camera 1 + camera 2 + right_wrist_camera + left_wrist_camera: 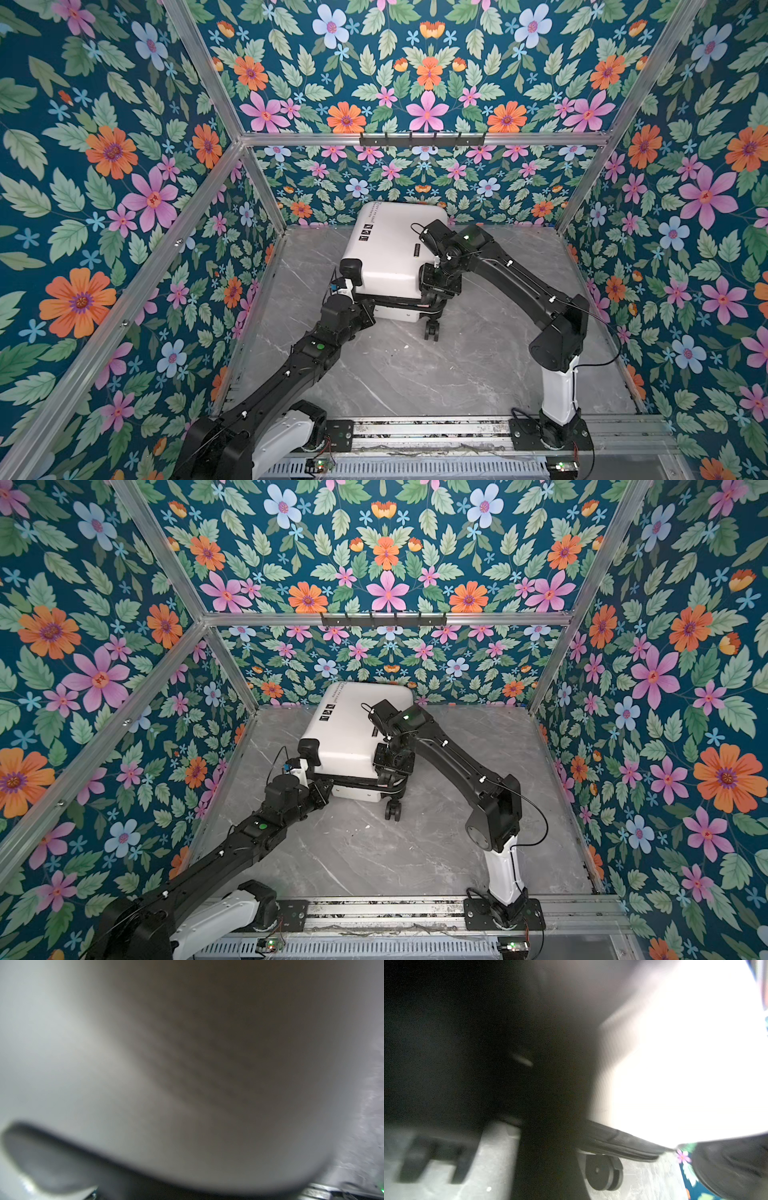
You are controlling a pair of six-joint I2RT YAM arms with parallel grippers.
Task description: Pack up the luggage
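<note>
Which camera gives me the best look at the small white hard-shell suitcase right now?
Both top views: nearly the whole white hard-shell suitcase shows, lying flat. Left wrist catches only its glaring shell, black zipper seam and a black wheel; right wrist, only a blurred pale surface.

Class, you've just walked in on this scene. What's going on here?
Two robot arms are working on the white luggage, which lies flat on the grey marble table. Its lid is down, but a dark gap shows along the near edge, so it does not look fully closed. The left gripper, shut, sits at the near left corner. The right gripper is at the near right corner, and its jaws cannot be made out.
</note>
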